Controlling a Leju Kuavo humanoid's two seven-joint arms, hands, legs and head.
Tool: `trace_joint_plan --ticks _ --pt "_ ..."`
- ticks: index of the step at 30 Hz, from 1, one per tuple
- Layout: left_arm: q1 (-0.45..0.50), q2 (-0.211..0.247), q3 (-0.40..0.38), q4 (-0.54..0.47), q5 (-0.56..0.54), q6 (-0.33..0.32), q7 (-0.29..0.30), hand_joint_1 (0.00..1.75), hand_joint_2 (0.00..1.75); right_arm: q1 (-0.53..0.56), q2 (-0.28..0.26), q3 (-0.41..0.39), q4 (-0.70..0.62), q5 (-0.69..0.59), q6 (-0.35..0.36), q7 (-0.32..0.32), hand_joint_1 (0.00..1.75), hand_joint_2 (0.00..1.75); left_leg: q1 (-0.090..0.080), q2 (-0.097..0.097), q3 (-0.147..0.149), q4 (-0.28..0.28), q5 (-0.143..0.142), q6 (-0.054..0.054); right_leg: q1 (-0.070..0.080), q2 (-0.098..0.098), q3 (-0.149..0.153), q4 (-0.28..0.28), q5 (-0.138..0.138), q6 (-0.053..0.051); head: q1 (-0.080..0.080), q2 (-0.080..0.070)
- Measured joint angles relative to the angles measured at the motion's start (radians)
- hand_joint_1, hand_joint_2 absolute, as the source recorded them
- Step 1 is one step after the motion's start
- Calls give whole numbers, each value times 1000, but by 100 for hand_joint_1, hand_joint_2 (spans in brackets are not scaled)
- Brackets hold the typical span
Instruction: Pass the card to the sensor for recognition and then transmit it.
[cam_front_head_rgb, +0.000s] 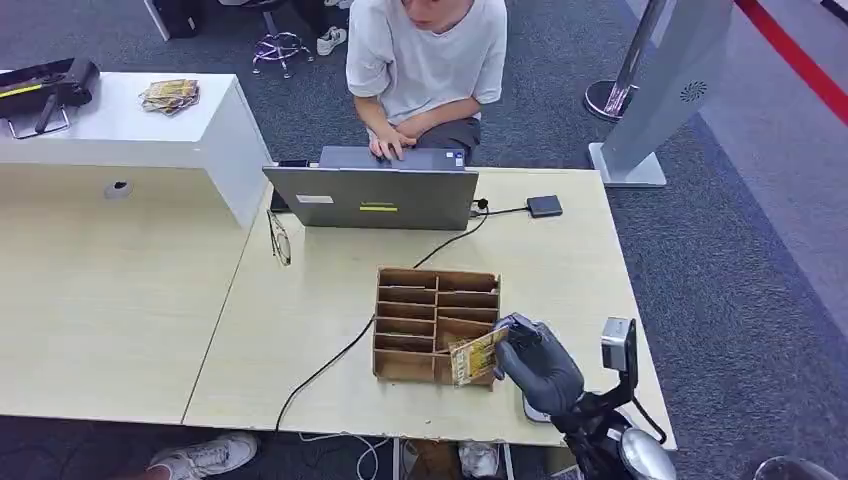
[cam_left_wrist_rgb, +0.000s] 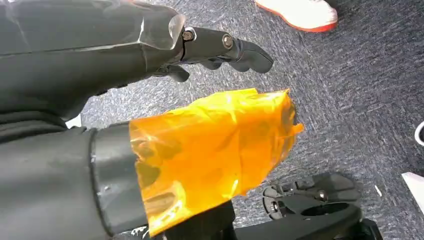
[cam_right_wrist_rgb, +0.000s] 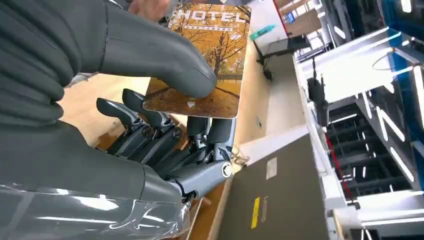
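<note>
My right hand (cam_front_head_rgb: 535, 362) hovers at the near right corner of the wooden slotted card box (cam_front_head_rgb: 434, 325) and pinches a hotel card (cam_front_head_rgb: 476, 356) printed with orange autumn trees. In the right wrist view the thumb (cam_right_wrist_rgb: 160, 55) presses the card (cam_right_wrist_rgb: 210, 55) onto the fingers below it, the word HOTEL showing at its far end. The small dark sensor pad (cam_front_head_rgb: 544, 206) lies at the far side of the table, wired to the grey laptop (cam_front_head_rgb: 372, 196). My left hand (cam_left_wrist_rgb: 150, 75) hangs over the carpet holding nothing, fingers spread, its thumb wrapped in orange tape.
A person in a white shirt sits behind the laptop with a hand (cam_front_head_rgb: 390, 146) on its keys. A black cable (cam_front_head_rgb: 340, 355) runs across the table (cam_front_head_rgb: 300, 330) past the box. Glasses (cam_front_head_rgb: 279, 238) lie left of the laptop. A white counter (cam_front_head_rgb: 150, 125) stands far left.
</note>
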Motion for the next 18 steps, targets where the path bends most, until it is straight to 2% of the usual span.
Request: trace_joint_plan --ticks 5,9,18 --pt "0 0 12 0 3 3 -11 0 0 69 -16 -112 41 5 14 -11 175 175 0 0 0 0 0 1 0 0 0 0 0 0 0 0" --pt "0 0 13 0 3 3 -11 0 0 76 -16 -131 57 21 8 -5 175 175 0 0 0 0 0 1 0 0 0 0 0 0 0 0" --pt "0 0 19 0 2 9 -12 0 0 82 -16 -195 106 151 -82 -11 175 175 0 0 0 0 0 1 0 0 0 0 0 0 0 0"
